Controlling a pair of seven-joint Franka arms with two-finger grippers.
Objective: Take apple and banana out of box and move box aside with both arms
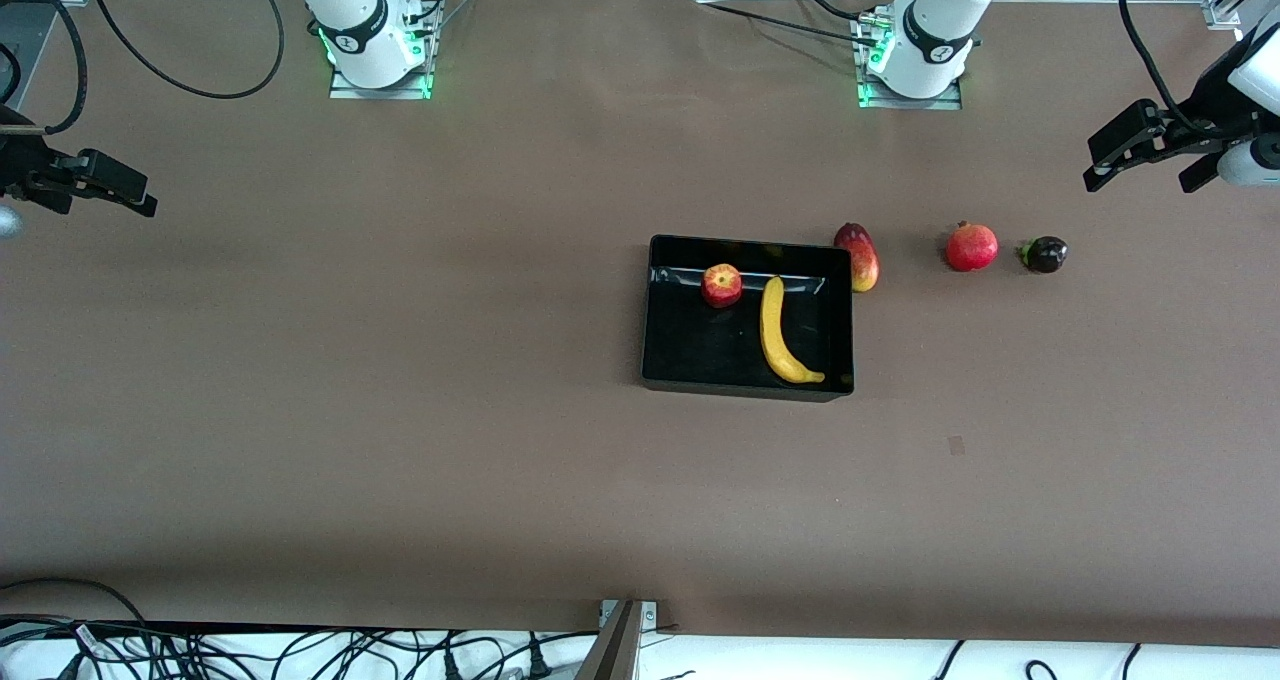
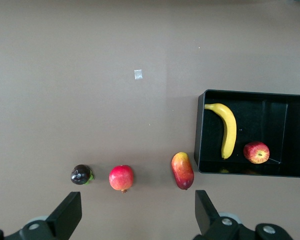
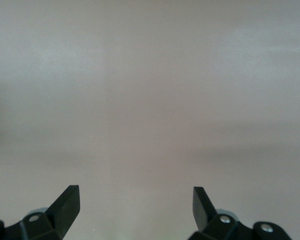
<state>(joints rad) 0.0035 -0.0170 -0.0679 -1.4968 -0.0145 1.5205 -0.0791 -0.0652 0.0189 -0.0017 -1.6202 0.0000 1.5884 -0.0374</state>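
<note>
Black fingers stand apart on both empty grippers: left gripper (image 1: 1150,160) over the table's left-arm end, right gripper (image 1: 105,185) at the other end. Apple (image 1: 722,285) lies at ten o'clock in the box (image 1: 745,388), banana (image 1: 778,332) beside it. Advice: descend vertically, clearing the walls.

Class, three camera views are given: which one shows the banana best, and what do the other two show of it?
The left wrist view: the banana fills more of the picture there, lying whole and unobstructed in the box beside the apple. The front view also shows it whole, only smaller. The right wrist view shows bare table, no banana.
</note>
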